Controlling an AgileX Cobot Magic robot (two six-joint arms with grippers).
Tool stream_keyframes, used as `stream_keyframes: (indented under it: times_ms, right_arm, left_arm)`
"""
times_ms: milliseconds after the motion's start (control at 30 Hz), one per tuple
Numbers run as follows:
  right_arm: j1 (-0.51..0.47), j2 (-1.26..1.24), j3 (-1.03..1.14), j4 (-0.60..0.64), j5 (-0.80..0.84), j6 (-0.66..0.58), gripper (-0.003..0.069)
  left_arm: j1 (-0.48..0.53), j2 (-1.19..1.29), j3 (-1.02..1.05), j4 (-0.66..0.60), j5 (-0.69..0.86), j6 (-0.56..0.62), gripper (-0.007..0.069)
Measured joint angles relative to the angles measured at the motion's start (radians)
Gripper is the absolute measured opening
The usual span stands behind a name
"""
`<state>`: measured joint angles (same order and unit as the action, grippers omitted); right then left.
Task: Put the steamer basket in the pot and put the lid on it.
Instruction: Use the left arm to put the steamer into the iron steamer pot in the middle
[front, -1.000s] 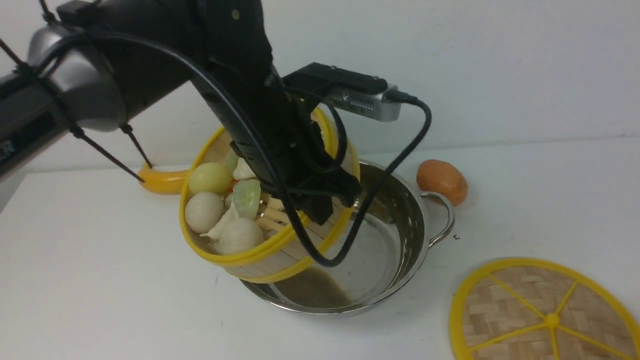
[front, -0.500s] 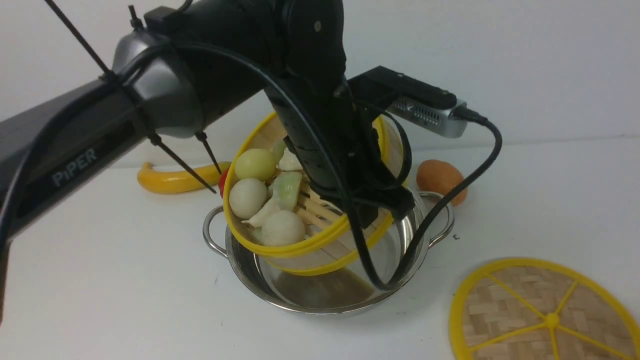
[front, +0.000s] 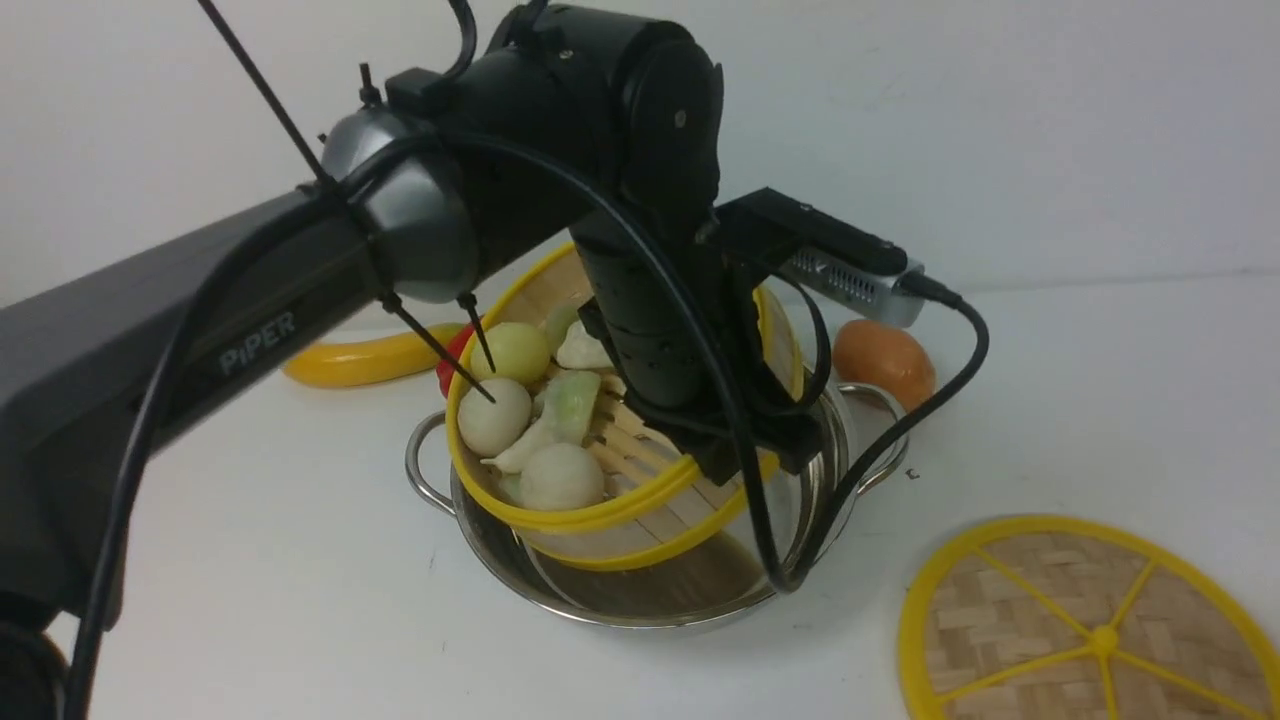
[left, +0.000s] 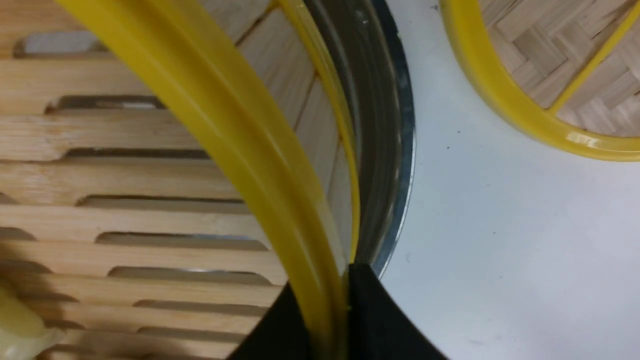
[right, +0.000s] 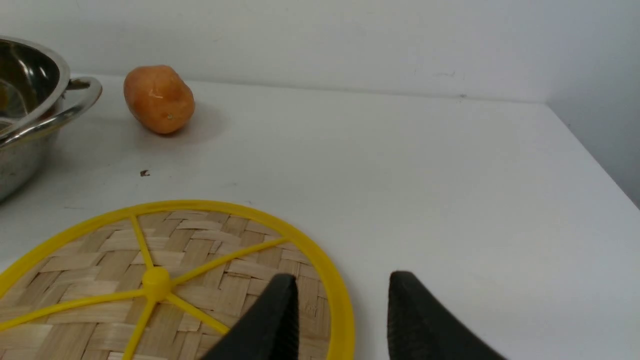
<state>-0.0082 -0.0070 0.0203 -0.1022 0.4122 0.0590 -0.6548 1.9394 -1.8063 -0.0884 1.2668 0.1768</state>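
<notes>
The steamer basket (front: 560, 515), bamboo with a yellow rim and pale toy buns inside, hangs tilted over the shiny steel pot (front: 640, 600), its lower edge dipping into the pot's mouth. My left gripper (front: 745, 455) is shut on the basket's right rim; in the left wrist view the black fingers (left: 370, 310) pinch the yellow rim (left: 240, 135) beside the pot's edge (left: 395, 150). The lid (front: 1090, 630), a flat woven disc with yellow spokes, lies on the table at the front right. My right gripper (right: 342, 285) is open, held nearly level well above the table, with the lid below and ahead of it.
An orange potato-like toy (front: 883, 362) lies behind the pot's right handle (front: 890, 430). A yellow banana toy (front: 350, 360) and something red (front: 452, 365) sit behind the pot on the left. The white table ends at the wall behind.
My left arm has carried the basket rightward and down, from the pot's left edge to over its middle, with the basket's lower edge now inside the pot. The lid has not moved.
</notes>
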Motion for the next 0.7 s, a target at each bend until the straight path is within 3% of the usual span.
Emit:
stream_keyframes:
  times_ms: [700]
  right_arm:
    - [0.000,0.000,0.000,0.000,0.000,0.000,0.0241]
  left_arm:
    - [0.000,0.068,0.000,0.003,-0.016,0.000,0.0048]
